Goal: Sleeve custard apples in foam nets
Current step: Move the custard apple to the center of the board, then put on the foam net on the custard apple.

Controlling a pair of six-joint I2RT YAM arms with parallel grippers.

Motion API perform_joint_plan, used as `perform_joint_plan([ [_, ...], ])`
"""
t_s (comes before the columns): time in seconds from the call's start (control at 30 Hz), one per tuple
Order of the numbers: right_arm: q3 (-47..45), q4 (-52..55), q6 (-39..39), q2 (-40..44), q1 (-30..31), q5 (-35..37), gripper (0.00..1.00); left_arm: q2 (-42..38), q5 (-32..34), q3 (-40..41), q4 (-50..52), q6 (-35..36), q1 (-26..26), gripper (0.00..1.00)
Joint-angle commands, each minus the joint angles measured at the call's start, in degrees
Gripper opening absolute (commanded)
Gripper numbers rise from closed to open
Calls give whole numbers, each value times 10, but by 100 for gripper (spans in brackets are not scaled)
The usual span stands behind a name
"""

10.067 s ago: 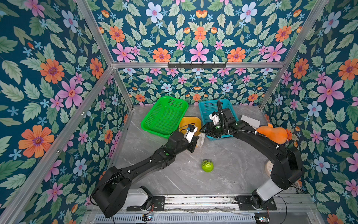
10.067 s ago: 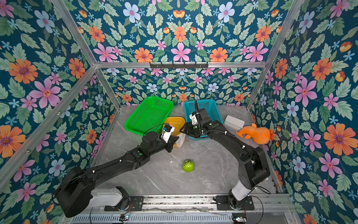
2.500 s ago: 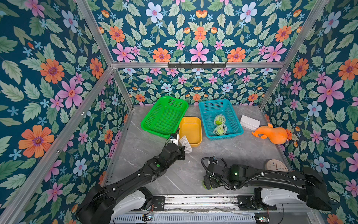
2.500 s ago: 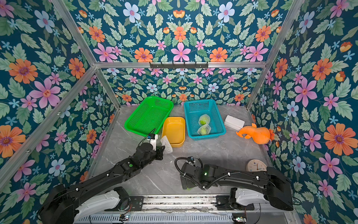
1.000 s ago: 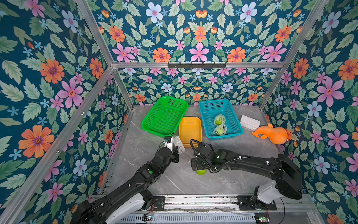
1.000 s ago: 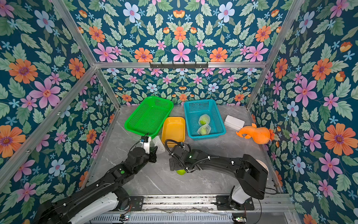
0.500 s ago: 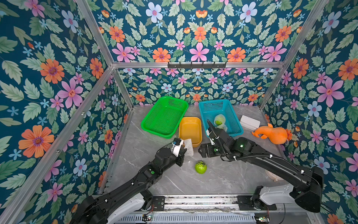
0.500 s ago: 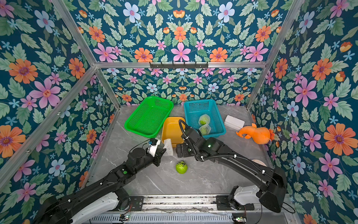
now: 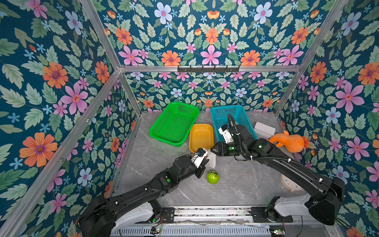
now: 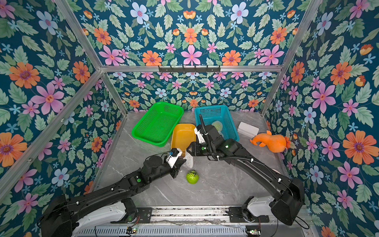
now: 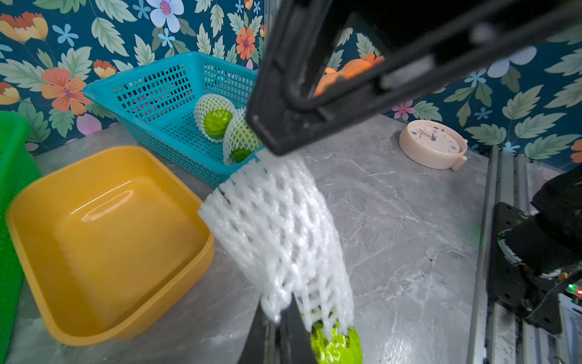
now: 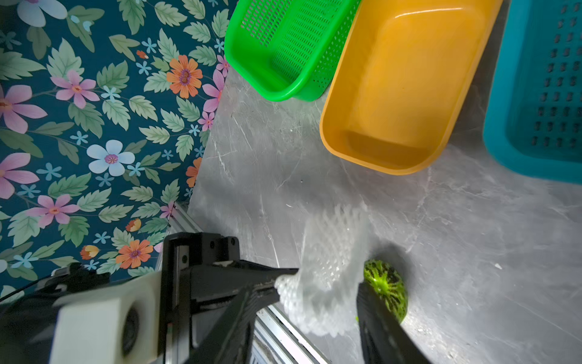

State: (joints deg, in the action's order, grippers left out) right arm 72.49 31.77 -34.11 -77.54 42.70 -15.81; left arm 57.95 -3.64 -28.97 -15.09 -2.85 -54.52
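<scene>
Apple [image 9: 212,176], the bare one, sits on the desk [image 9: 246,184] on the robot's side of the tub [image 9: 201,137]. It lies a little past the net [image 9: 211,160], which hangs above the desk just off the tub's near end. Your left tool [image 9: 204,163] is pressed together on one end of the net. Your right tool [image 9: 214,151] is at the opposite end with its fingers [image 12: 376,315] spread to either side of the foam; I can't see them pressing on it.

Judge the net as very light, soft and stretchy. It sags and collapses flat, so a grip at mid-length would only crush the tube shut. Take it by the rim, one wall per tool on opposite sides, and pull the mouth wide. The apple looks firm, glossy and round, so expect it to roll or slip at a nudge. Hold it across its widest part, or bring the opened mouth over it where it lies.

Both top views give you the layout: net nearer the tub, apple apart from it. Only the left wrist view shows two netted apples [image 11: 215,121] in the basket [image 11: 151,94] beside the tub. Only the right wrist view shows the right tool's gap, though the net is blurred there.
</scene>
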Motion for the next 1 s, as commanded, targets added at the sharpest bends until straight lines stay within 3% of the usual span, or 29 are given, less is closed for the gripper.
perform_joint_plan([
  [0.0,7,11,-1,-11,-5,-22,43,4,32,-5,3,19,-9,0],
  [0.1,-1,6,-7,-9,-12,-26,32,7,41,-5,6,21,-15,0],
  [0.47,-3,18,-9,-31,-22,-47,37,10,63,-7,12,33,-23,0],
  [0.53,-6,17,-10,-32,-22,-46,29,10,65,-6,10,32,-25,0],
  [0.67,-12,10,-11,-25,-22,-40,0,14,65,-5,8,29,-27,0],
  [0.73,-14,10,-9,-20,-22,-32,0,17,64,-6,9,28,-27,23],
  [0.83,-25,11,-5,-7,-22,-5,0,14,73,-4,15,8,-27,72],
  [0.9,-39,10,-2,7,-22,22,0,-2,77,7,17,-16,-27,94],
  [0.97,-53,11,2,20,-22,51,0,-28,77,26,18,-46,-27,100],
])
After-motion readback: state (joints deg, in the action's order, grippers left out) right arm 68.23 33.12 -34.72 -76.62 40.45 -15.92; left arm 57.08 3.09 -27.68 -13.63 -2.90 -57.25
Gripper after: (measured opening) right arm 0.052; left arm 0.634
